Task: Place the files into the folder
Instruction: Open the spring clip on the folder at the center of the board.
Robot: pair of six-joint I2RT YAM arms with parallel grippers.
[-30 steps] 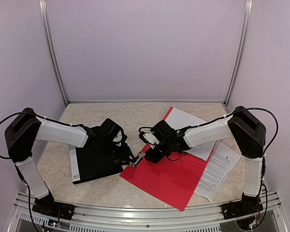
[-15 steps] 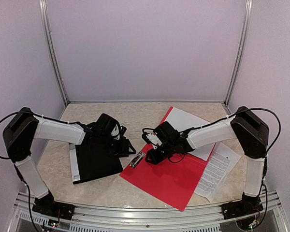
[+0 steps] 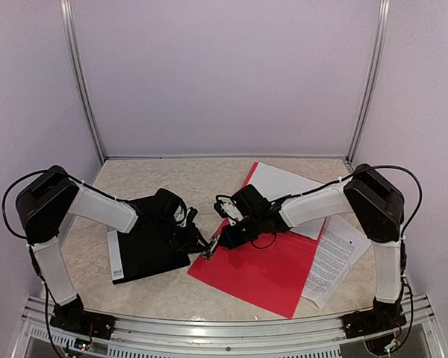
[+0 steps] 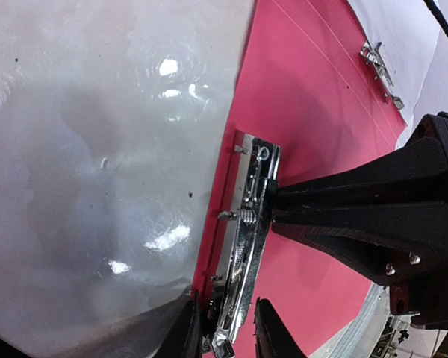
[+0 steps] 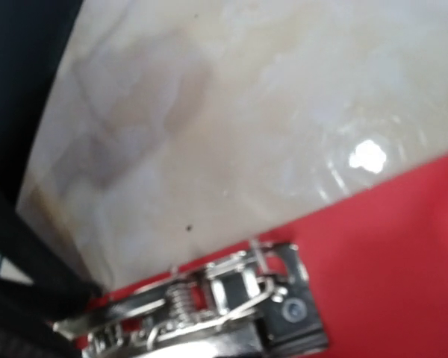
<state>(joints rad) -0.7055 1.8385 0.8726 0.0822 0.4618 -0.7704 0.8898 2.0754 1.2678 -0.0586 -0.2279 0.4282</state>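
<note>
Well, lilac walls enclose marbled tabletop and red folder

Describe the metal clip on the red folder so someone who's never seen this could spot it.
Start at the open red folder, right of centre on the table, beside the black folder. On its left edge, facing the black one, sits the metal clip: a narrow silver spring clamp, the only shiny thing between those flat covers.

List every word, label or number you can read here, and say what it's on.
Printed sheet: dense black text, too small to read.
White strip on the black cover: a dark mark, unreadable.
No text here can be quoted.
</note>
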